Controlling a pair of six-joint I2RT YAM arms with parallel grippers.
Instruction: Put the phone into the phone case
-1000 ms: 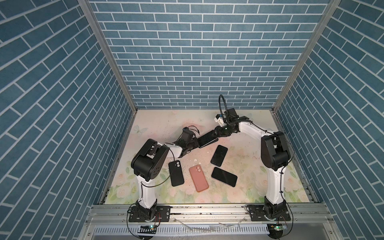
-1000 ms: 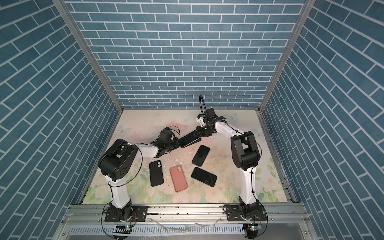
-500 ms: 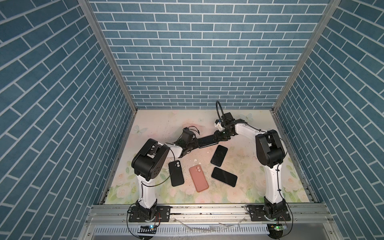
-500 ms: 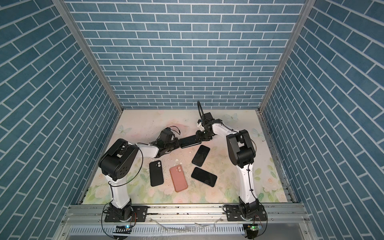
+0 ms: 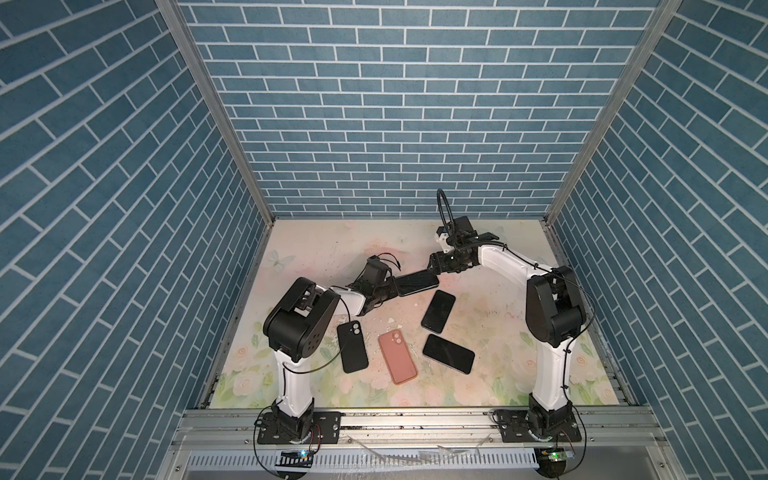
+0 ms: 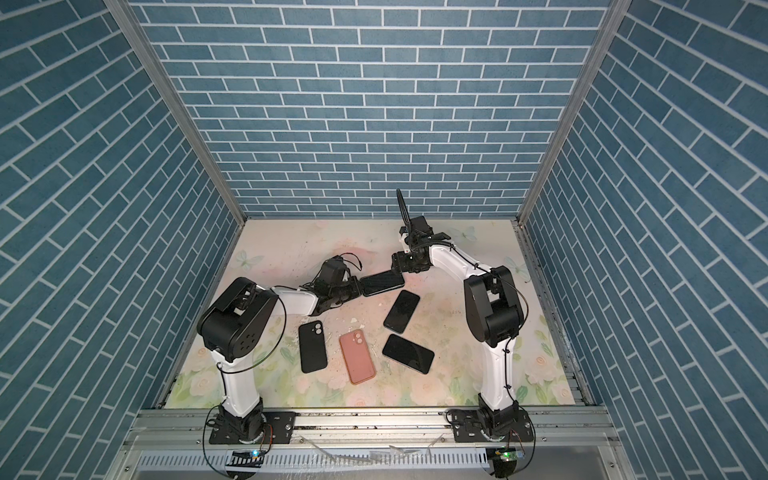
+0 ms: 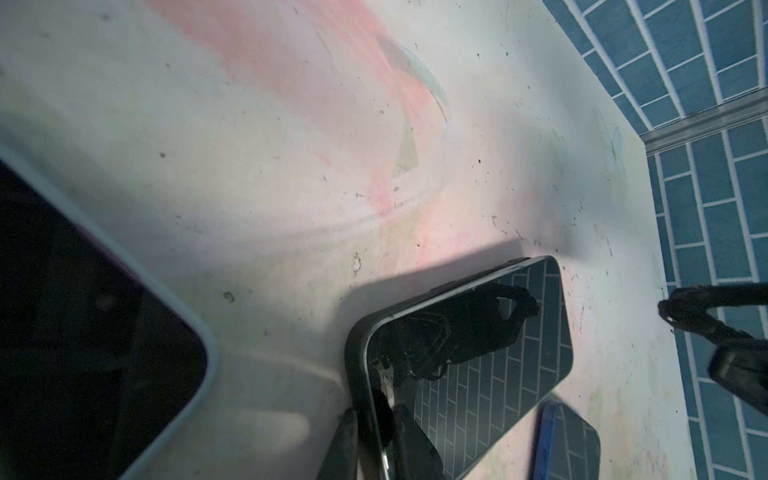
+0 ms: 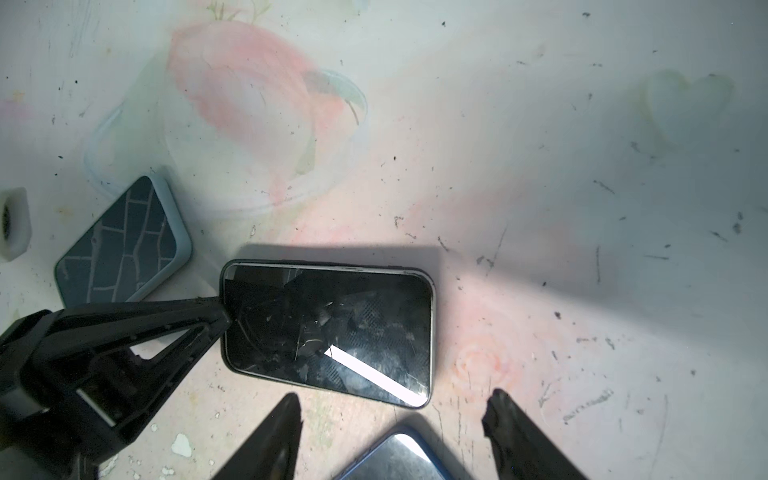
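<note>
mat [image 5: 332, 257]: floral and scuffed; everything lies on it.
left gripper [image 5: 392, 286]: clamped on one short end of the held phone, carrying it alone.
right gripper [image 8: 394, 397]: fingers spread with nothing between them. Tips sit just off the held phone's free end, not touching.
held phone [image 8: 328, 328]: screen up, raised off the mat at a tilt. It is beyond the pink case toward the back wall, well apart from it.
step (my read): press the held phone into the case it's already in, using the right gripper.
how: bring the right gripper back onto the phone's free end; keep the left arm still. The grip is on one end only, so the phone can pivot; go slow. Seat the free short end in the case lip first, then press flat with the free gripper.
pink case [image 5: 397, 357]: not the target. Cut-out end points to the back wall. Can't tell if the open side is up or if it's empty.
black case [image 5: 352, 347]: just beside the pink case on the left-arm side, with the same orientation and the same doubt.
loose phones [image 5: 449, 354]: two, screens up, on the right-arm side of the pink case. One is near it, the other [image 5: 438, 311] further back. Keep clear of both.
pale-rimmed phone [image 8: 120, 245]: looks already cased. It's hidden in both top views, so I can't place it against the pink case.
</note>
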